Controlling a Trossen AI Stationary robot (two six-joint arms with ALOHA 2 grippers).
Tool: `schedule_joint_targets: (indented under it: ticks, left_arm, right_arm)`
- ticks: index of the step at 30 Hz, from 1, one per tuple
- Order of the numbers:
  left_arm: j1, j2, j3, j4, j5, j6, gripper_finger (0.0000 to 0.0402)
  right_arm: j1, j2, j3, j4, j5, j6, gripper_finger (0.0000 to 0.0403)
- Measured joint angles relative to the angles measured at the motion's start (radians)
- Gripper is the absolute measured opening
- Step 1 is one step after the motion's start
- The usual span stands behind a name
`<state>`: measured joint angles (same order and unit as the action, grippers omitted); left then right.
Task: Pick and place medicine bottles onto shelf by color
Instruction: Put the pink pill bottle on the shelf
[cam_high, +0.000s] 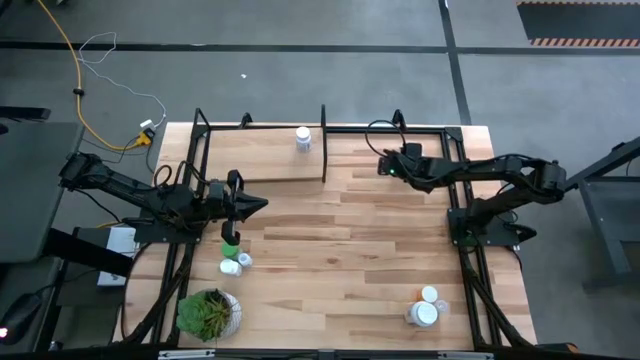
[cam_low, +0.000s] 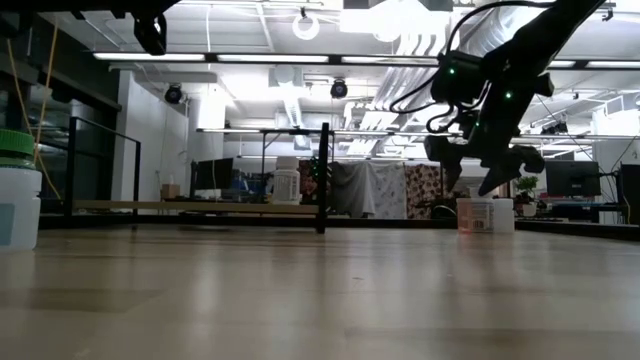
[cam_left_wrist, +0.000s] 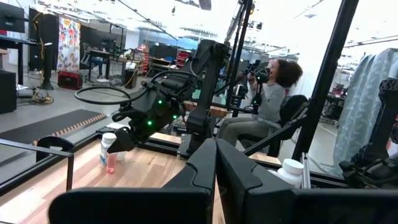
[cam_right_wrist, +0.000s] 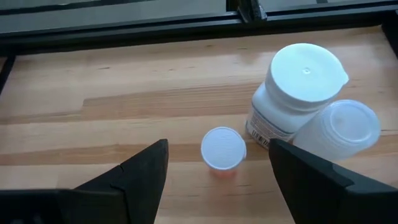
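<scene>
Progress looks early to us: only 1 white bottle (cam_high: 303, 139) stands on the shelf (cam_high: 262, 165). Our right end effector (cam_right_wrist: 217, 163) hangs partly open and empty above 3 bottles (cam_right_wrist: 298, 93); our left end effector (cam_high: 262, 205) is closed, empty, near the green bottle (cam_high: 231, 240).

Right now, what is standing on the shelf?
One white medicine bottle stands upright on the shelf plank. The rest of the plank shows bare; nothing else sits on it.
</scene>
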<state>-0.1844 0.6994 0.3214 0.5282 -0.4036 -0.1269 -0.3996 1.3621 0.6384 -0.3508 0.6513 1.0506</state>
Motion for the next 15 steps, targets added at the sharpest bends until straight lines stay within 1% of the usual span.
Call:
schedule_joint_targets:
  ticks: [10,15]
  left_arm:
    - [0.000,0.000,0.000,0.000,0.000,0.000,0.0000]
    - [0.000,0.000,0.000,0.000,0.000,0.000,0.0000]
  right_arm:
    - [-0.028,0.000,0.000,-0.002,-0.031,0.008,0.0202]
    - [-0.040,0.000,0.000,-0.002,-0.036,0.008,0.0188]
